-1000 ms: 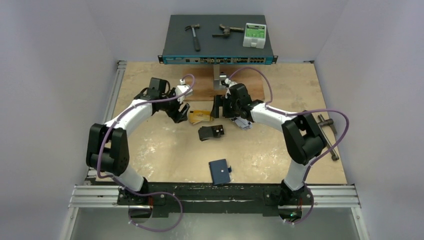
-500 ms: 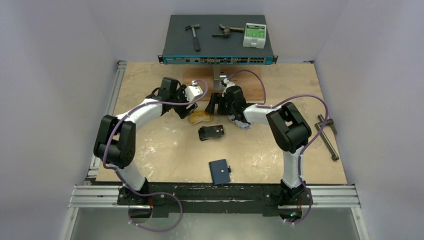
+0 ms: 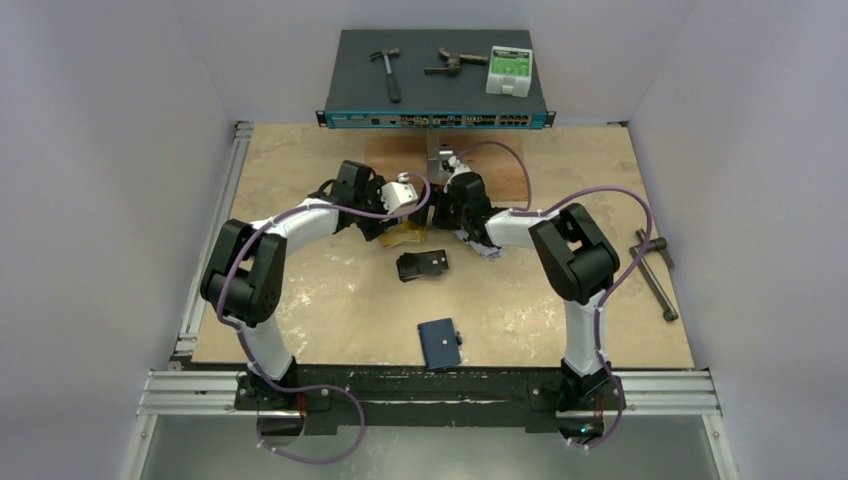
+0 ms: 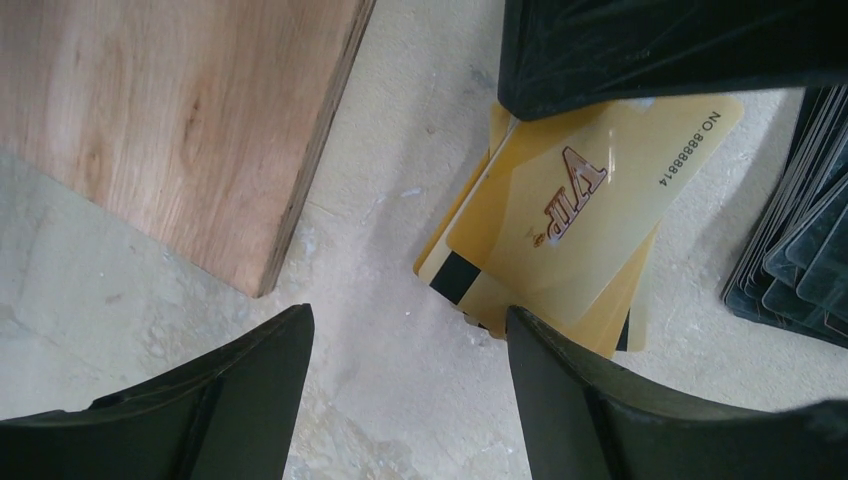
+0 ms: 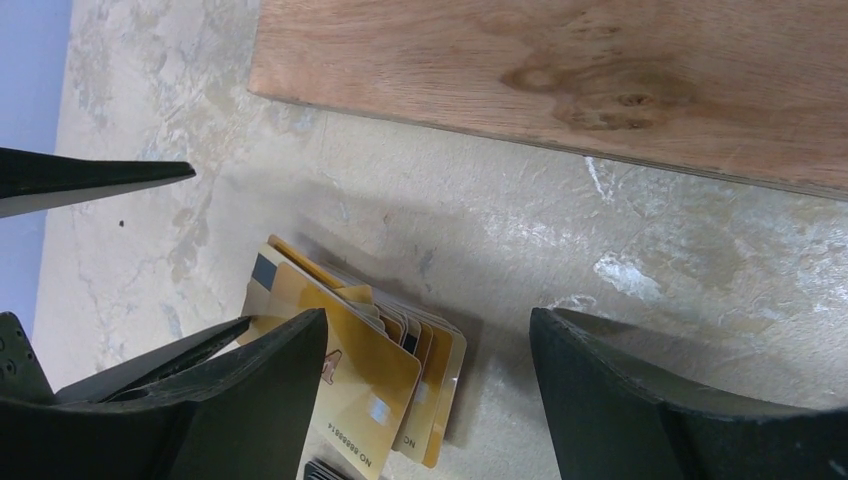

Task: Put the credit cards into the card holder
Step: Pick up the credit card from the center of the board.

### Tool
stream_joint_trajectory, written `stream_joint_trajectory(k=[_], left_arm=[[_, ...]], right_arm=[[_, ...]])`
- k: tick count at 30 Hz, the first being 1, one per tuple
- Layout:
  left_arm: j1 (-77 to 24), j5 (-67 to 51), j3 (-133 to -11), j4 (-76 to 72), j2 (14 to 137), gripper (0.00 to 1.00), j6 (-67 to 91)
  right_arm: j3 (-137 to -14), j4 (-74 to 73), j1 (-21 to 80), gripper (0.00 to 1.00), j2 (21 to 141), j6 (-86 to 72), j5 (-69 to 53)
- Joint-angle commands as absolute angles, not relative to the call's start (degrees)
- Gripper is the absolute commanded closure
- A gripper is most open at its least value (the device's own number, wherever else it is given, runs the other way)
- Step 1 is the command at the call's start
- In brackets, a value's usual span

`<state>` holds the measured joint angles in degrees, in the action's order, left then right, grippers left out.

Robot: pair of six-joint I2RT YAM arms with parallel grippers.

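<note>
Both arms have swung inward to flank the gold credit cards (image 4: 570, 220), upper centre of the overhead view, left gripper (image 4: 405, 340) and right gripper (image 5: 428, 330) spread and empty, seemingly to pin the stack, while the card holder (image 3: 440, 343) lies well apart, lower centre.

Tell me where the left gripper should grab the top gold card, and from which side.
Probably its short edge nearest the left gripper, approached low from that side. The top gold card lies flat atop a fanned stack, so only an edge can be pinched, and its far end is hidden behind a finger of the right gripper.
</note>
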<state>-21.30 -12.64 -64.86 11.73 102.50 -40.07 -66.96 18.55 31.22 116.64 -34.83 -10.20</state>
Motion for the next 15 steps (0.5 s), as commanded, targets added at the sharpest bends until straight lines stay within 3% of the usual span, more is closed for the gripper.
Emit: stream_joint_trajectory(k=[1, 15], left_arm=[[-22.0, -12.0, -67.7, 10.0, 102.9, 0.30, -40.7], [-23.5, -9.6, -68.6, 10.7, 104.6, 0.31, -42.3]], right_arm=[[-65.2, 19.4, 32.0, 0.26, 116.5, -36.4, -11.2], [-59.4, 22.2, 32.5, 0.32, 113.6, -39.5, -13.5]])
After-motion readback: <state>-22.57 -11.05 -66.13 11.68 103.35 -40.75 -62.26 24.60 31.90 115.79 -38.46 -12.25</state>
